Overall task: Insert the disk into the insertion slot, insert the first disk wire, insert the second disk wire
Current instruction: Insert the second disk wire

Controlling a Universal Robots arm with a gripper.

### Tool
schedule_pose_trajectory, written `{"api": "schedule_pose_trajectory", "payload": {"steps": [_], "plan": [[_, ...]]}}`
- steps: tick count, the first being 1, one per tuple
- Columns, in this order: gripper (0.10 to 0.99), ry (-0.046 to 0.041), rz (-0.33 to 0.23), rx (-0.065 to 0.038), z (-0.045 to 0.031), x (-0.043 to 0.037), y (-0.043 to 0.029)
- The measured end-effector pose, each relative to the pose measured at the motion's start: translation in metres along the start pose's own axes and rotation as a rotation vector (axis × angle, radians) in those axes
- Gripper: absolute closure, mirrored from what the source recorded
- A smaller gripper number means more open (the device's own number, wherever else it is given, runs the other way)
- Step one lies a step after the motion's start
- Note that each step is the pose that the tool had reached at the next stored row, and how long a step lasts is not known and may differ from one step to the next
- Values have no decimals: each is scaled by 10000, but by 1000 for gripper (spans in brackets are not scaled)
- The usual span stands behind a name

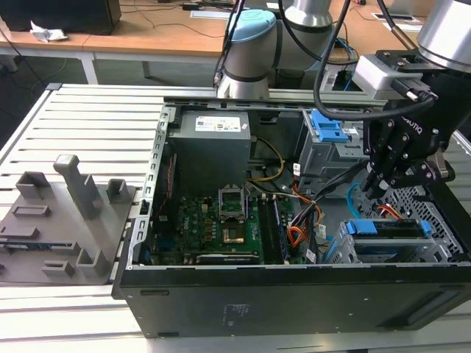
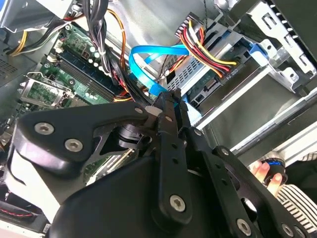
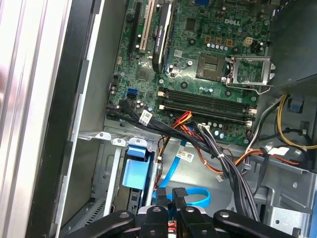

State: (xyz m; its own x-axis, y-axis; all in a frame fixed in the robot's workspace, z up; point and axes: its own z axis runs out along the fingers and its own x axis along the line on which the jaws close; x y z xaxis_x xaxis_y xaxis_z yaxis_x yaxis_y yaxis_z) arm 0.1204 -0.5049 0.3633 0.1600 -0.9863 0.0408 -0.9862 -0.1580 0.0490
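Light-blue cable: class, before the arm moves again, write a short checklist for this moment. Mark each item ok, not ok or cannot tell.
1. Disk in its slot: ok. The disk in its blue frame lies inside the grey cage.
2. Orange-red wires connected: ok. In the second wrist view the orange-red wires end in a black plug that sits on the disk's rear edge.
3. Grip on the cable: ok. The gripper is closed on the light-blue cable.
4. Cable's plug lined up with its socket: cannot tell, as the fingers hide it.
5. People clear of the arm: cannot tell. A hand shows beyond the case wall.
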Motion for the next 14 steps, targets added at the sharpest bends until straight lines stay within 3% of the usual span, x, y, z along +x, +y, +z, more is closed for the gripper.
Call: {"api": "schedule_pose_trajectory", "payload": {"steps": [4, 12, 14], "plan": [[922, 9, 1, -1, 0, 5, 1], [922, 9, 1, -1, 17, 325, 52], [922, 8, 0, -1, 17, 337, 54]]}}
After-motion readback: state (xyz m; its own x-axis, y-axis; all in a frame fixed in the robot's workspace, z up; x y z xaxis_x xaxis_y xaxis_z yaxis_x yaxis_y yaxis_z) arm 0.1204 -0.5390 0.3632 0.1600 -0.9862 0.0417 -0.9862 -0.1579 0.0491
